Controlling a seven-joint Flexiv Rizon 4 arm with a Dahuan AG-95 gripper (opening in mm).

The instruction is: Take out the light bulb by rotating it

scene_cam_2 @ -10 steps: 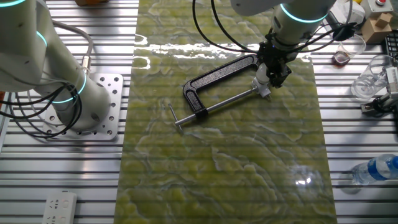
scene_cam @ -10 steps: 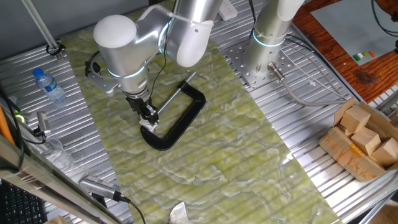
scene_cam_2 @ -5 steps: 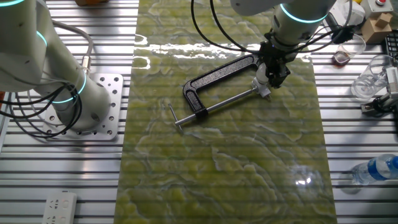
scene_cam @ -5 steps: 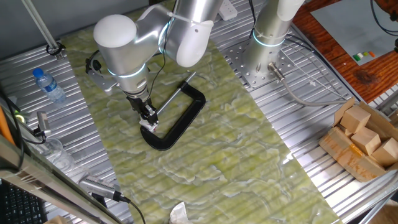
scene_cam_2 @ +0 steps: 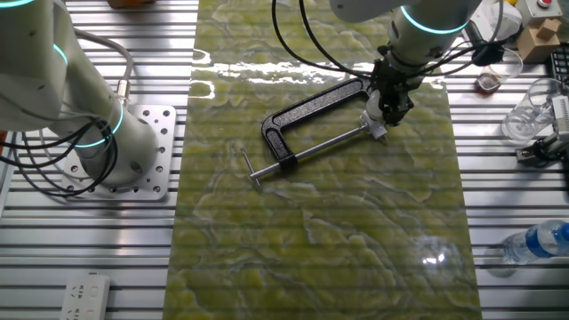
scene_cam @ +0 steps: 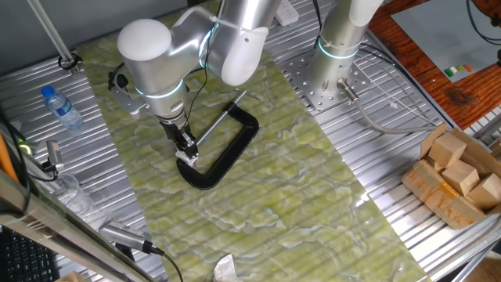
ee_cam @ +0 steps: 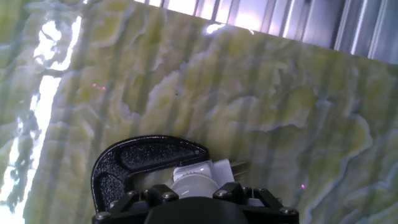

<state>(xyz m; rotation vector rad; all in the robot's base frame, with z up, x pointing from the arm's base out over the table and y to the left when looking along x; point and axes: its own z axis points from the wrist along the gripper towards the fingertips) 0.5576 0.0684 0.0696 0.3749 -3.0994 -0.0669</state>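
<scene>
In one fixed view the arm (scene_cam: 168, 59) reaches down over the green marbled mat (scene_cam: 258, 196) that covers the middle of the counter (scene_cam: 391, 188). Its hand (scene_cam: 186, 153) is low, right at the near-left end of the black clamp (scene_cam: 223, 153), whose screw rod runs up and to the right. A small white shape at the fingertips is the bulb (scene_cam: 185, 160) — the fingers sit against it on both sides, closed narrowly around it. A bottle (scene_cam: 61, 107) with a blue cap lies far left on the metal slats, a white scrap (scene_cam: 225, 269) shows at the near edge, and wooden blocks (scene_cam: 458, 172) fill a box on the right.

In the other fixed view the clamp (scene_cam_2: 311, 120) lies across the mat (scene_cam_2: 320, 231) with its screw handle pointing left. The hand (scene_cam_2: 385, 114) comes down at the clamp's right end, and the bulb (scene_cam_2: 374, 125) is a white spot just under the fingers, at the tip of the screw rod. A second arm's base (scene_cam_2: 116, 151) stands on the left, and the bottle (scene_cam_2: 538, 242) lies at the near right.

The hand view looks down along the fingers — the dark fingers (ee_cam: 233, 193) frame the bulb (ee_cam: 193, 182) from both sides, gripping it. Its white base (ee_cam: 208, 169) sits against the curved black jaw of the clamp (ee_cam: 143, 165), on the mat (ee_cam: 249, 93).
</scene>
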